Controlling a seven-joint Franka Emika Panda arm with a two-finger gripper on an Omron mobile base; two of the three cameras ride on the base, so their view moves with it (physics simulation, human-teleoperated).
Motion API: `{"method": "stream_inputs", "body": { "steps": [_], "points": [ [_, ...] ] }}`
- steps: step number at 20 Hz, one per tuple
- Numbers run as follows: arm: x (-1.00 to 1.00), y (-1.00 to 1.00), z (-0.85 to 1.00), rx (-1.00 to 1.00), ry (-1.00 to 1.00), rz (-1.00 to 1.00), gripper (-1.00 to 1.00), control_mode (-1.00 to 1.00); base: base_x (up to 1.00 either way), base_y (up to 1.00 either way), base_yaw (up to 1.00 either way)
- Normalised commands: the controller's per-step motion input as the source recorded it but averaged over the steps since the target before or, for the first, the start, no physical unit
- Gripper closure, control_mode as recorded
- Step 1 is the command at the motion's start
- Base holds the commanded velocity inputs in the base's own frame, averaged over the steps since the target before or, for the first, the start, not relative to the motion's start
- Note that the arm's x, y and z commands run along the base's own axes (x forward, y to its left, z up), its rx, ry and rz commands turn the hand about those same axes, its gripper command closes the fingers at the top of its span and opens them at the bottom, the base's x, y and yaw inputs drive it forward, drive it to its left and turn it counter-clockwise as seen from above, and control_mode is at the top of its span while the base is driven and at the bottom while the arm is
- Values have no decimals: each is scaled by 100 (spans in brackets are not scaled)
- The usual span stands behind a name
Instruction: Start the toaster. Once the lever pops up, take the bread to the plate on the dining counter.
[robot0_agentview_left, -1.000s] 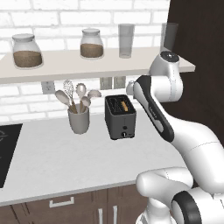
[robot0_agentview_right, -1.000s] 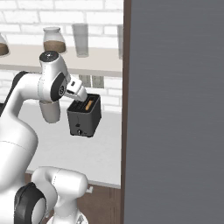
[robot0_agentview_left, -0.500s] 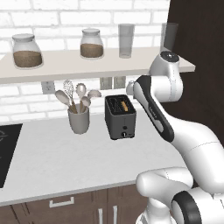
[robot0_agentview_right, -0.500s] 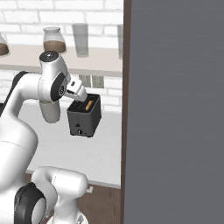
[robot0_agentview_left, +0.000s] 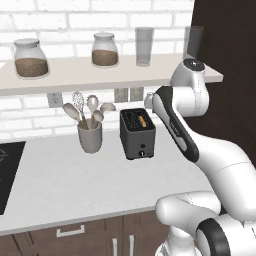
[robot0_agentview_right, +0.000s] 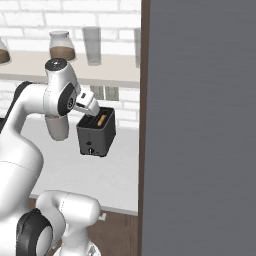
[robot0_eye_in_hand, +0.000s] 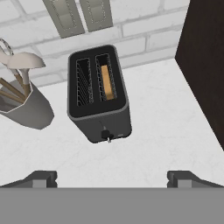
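The dark grey toaster (robot0_agentview_left: 137, 134) (robot0_agentview_right: 96, 136) (robot0_eye_in_hand: 99, 103) stands on the light grey worktop against the white brick wall. The bread (robot0_agentview_left: 142, 120) (robot0_agentview_right: 102, 119) (robot0_eye_in_hand: 106, 82) sits low in one slot, showing just its golden top edge. A small knob (robot0_eye_in_hand: 105, 135) is on the toaster's narrow front face. My gripper (robot0_eye_in_hand: 112, 179) hovers open in front of the toaster with nothing between its fingertips (robot0_eye_in_hand: 43, 178). The hand (robot0_agentview_right: 88, 102) hangs in front of the toaster, a little apart from it. The plate and the dining counter are out of view.
A grey crock of utensils (robot0_agentview_left: 90, 136) (robot0_eye_in_hand: 27, 109) stands left of the toaster. A shelf with jars (robot0_agentview_left: 105, 50) and glasses hangs overhead. A tall dark cabinet side (robot0_agentview_right: 200, 125) (robot0_eye_in_hand: 205, 61) walls off the right. A black cooktop (robot0_agentview_left: 7, 170) lies far left.
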Motion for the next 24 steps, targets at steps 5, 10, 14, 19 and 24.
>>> {"method": "stream_inputs", "body": {
  "steps": [5, 10, 14, 19, 24],
  "points": [
    [0, 0, 0, 0, 0, 0, -100, -100, 0, 0, 0],
    [0, 0, 0, 0, 0, 0, -100, -100, 0, 0, 0],
    [0, 0, 0, 0, 0, 0, -100, -100, 0, 0, 0],
    [0, 0, 0, 0, 0, 0, -100, -100, 0, 0, 0],
    [0, 0, 0, 0, 0, 0, -100, -100, 0, 0, 0]
  ]
}}
